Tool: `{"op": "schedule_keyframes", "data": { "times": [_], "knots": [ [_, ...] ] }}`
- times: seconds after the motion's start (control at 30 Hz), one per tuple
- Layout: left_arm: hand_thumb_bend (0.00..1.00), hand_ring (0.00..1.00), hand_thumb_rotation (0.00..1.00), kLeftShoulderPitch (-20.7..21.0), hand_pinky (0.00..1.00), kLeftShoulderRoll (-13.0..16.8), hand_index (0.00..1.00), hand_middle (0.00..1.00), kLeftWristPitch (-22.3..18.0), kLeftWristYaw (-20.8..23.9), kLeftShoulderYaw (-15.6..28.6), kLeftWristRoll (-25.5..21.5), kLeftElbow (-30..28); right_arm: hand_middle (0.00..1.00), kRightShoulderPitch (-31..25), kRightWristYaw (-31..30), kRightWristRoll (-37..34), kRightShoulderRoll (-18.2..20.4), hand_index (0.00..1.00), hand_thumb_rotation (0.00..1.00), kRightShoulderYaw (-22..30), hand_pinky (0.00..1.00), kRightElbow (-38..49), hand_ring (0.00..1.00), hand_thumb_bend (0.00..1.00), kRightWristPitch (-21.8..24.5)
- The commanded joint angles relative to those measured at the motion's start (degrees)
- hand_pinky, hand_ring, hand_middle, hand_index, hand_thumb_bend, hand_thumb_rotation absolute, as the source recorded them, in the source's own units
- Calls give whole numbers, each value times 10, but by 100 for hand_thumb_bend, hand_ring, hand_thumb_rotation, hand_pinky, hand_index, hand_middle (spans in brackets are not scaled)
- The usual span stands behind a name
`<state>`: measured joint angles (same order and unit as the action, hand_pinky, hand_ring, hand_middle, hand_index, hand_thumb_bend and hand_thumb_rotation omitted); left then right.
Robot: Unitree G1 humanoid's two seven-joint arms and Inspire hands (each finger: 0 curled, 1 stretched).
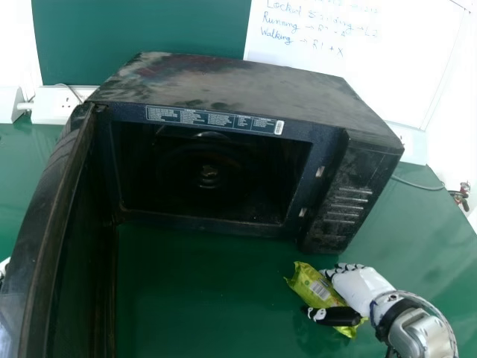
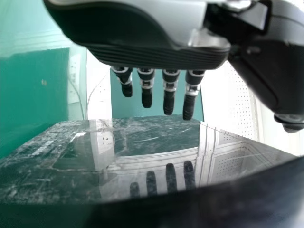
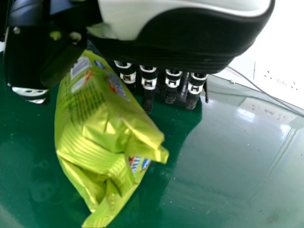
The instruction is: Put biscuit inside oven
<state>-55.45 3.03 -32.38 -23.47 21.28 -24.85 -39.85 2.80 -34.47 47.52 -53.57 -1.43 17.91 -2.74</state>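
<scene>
Has the right hand (image 1: 364, 287) wide, with straight fingers and thumb on either side of the yellow-green biscuit packet (image 1: 308, 280) on the green table (image 1: 201, 298), before the microwave's control panel (image 1: 349, 190), and the left hand (image 1: 4, 270) wide too, beside the swung-out microwave door (image 1: 46, 201).

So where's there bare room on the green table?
In front of the oven, between its open door and the biscuit packet. It's crowded near the control panel's lower end, with the packet and right hand.
</scene>
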Motion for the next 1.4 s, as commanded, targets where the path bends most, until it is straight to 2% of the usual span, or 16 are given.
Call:
{"op": "schedule_keyframes", "data": {
  "times": [0.0, 0.3, 0.8, 1.1, 1.2, 1.37],
  "knots": [
    [100, 78, 93, -5, 93, -1, 79, 84, -11, -2, 1, 4, 4, 93, -4, -4, 5, 3, 98, 100, -8, 95, -4, 92, 81, 3],
    [100, 79, 92, -4, 100, 2, 79, 85, -16, -11, -1, -11, 17, 94, -20, -3, 18, -7, 98, 100, -10, 99, -9, 93, 84, -2],
    [100, 81, 93, 8, 100, 11, 78, 86, -28, -25, 7, -27, 40, 94, -38, 16, 47, -11, 98, 100, -5, 99, -14, 93, 84, 1],
    [100, 81, 91, -5, 100, 13, 79, 86, -28, -23, 16, -19, 34, 94, -42, 42, 79, 3, 98, 100, -18, 99, -23, 94, 86, 6],
    [100, 82, 91, -13, 100, 18, 79, 86, -21, -24, 20, -22, 30, 96, -42, 47, 85, 8, 98, 94, -24, 100, -25, 95, 87, 10],
    [100, 82, 93, -8, 100, 19, 79, 86, -24, -25, 22, -24, 31, 97, -39, 56, 95, 13, 99, 92, -37, 98, -32, 94, 79, 13]
  ]
}}
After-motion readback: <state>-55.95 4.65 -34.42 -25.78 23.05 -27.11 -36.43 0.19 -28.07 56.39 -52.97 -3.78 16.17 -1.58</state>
